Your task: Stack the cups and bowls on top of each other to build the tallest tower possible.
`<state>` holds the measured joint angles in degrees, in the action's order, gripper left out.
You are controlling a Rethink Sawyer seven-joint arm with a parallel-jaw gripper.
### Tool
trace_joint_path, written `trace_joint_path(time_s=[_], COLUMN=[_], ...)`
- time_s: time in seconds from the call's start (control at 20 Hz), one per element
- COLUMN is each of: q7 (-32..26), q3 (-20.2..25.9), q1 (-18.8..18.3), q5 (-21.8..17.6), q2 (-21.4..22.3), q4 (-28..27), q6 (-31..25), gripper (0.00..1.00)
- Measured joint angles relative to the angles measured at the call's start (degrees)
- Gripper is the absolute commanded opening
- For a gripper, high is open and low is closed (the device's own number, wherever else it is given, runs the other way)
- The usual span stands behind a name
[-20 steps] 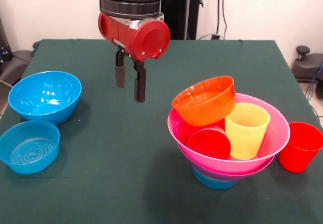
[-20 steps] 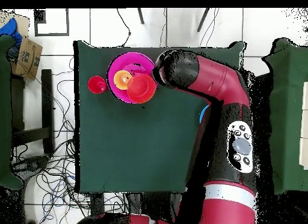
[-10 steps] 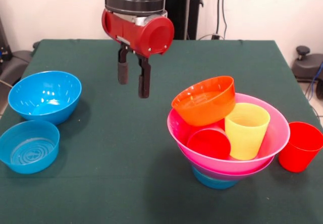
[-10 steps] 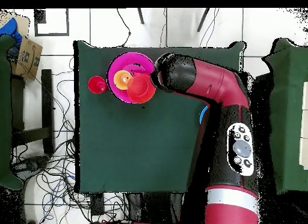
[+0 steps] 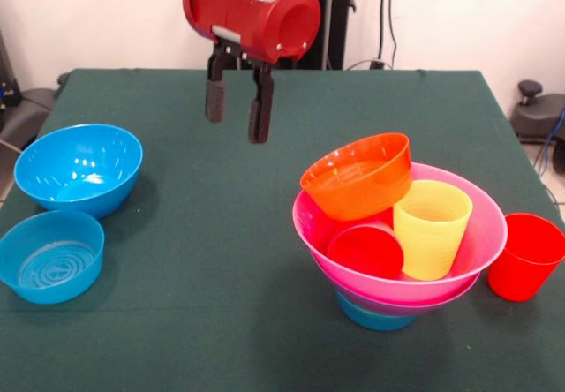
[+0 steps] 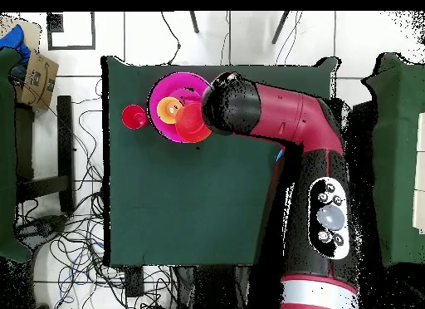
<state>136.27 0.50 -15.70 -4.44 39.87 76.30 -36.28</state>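
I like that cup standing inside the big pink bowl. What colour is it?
The upright cup is yellow, clearest in the front view.

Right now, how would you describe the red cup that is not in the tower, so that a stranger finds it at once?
Start at the wide pink bowl on the green table, in the front view. Just beside its right rim a red cup stands upright, alone on the cloth. The other red cup lies inside the pink bowl beside the yellow cup; this one is in no bowl.
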Motion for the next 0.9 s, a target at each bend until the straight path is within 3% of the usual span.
trace_joint_path(time_s=[0.9], q7=[0.0], q3=[4.63], q1=[-2.29], q5=[-2.47], q2=[2.77], q4=[0.2], q6=[-0.01], gripper=[1.0])
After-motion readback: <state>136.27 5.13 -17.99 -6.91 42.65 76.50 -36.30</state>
